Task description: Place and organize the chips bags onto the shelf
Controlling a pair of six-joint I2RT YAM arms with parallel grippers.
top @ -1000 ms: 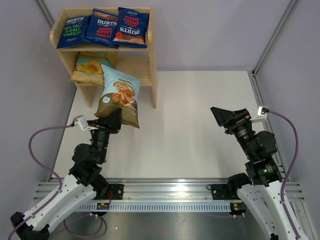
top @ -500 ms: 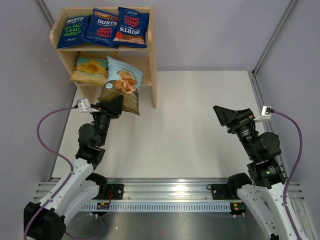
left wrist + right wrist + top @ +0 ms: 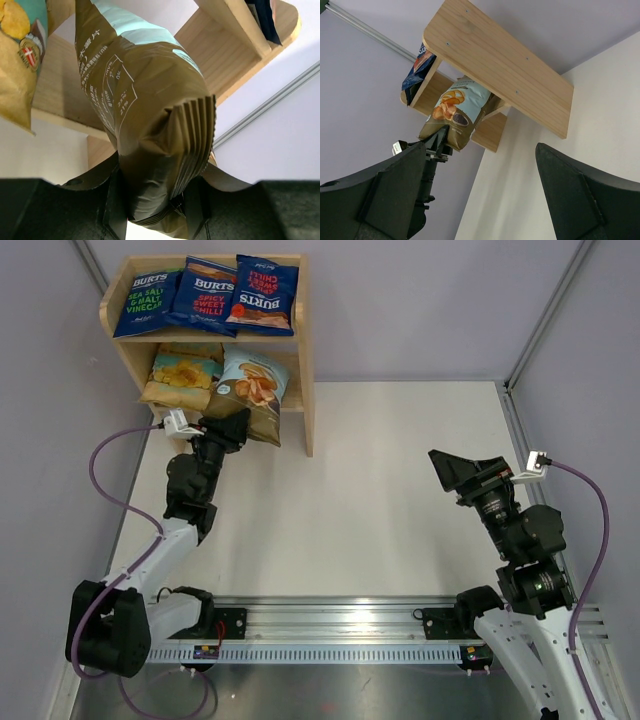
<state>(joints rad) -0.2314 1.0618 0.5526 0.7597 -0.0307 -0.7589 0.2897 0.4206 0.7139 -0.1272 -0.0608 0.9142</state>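
The wooden shelf (image 3: pixel 305 360) stands at the back left. Three dark-blue BURTS bags (image 3: pixel 207 295) lie side by side on its top tier. The yellow chips bag (image 3: pixel 180 375) lies on the lower tier at the left. My left gripper (image 3: pixel 236 428) is shut on the bottom of the light-blue-and-brown Cassava Chips bag (image 3: pixel 252 390), whose top leans into the lower tier right of the yellow bag. The left wrist view shows this bag (image 3: pixel 150 130) clamped between the fingers, at the shelf. My right gripper (image 3: pixel 462 472) is open and empty at the right, far from the shelf (image 3: pixel 505 65).
White tabletop (image 3: pixel 400 500) spreads between the arms. Grey walls close in on the left, back and right. A metal rail (image 3: pixel 340 615) runs along the near edge by the arm bases.
My left gripper moved away from me toward the shelf, carrying the Cassava bag from in front of the shelf into the lower tier. The right arm barely moved.
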